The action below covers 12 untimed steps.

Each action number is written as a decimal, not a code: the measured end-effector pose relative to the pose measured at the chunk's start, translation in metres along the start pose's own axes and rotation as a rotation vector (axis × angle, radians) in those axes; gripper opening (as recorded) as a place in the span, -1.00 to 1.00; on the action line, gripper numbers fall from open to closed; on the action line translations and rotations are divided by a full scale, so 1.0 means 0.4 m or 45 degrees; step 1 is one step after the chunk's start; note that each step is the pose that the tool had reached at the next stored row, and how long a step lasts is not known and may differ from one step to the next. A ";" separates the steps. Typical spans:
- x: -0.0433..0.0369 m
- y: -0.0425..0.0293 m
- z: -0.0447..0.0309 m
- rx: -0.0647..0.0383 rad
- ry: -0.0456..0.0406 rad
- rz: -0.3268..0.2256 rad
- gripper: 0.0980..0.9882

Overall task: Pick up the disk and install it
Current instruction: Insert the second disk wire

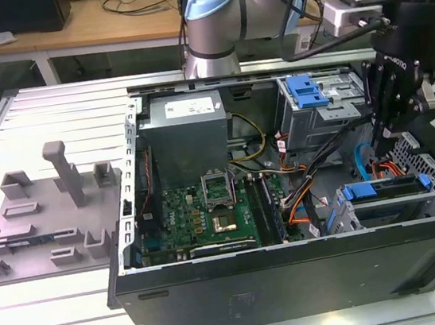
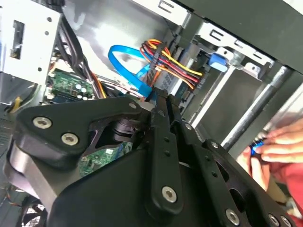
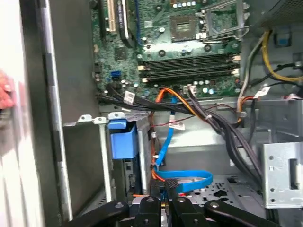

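Exterior view shows the claw [image 1: 381, 141] with fingers together, most likely gripping a cable, low inside the computer case [image 1: 297, 280] just above the disk [image 1: 382, 197] seated in its bay; stiff, fairly heavy, fragile, best gripped by its blue bracket

In the exterior view, the gripper [image 1: 381, 145] hangs at right in the open computer case [image 1: 296, 272]. Blue cable [image 1: 359, 161] and orange wires [image 1: 299, 200] crowd the gap beneath; the lower-right drive cage [image 1: 387, 204] hems it in.
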State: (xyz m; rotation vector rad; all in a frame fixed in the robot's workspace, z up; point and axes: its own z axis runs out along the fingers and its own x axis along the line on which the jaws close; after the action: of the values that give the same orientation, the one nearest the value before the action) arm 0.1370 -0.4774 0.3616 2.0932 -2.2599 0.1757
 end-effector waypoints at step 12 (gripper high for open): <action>0.085 -0.006 0.011 -0.003 -0.074 -0.022 -0.86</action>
State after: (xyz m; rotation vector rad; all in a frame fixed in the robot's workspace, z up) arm 0.1370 -0.5118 0.3612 2.1433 -2.2720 0.1130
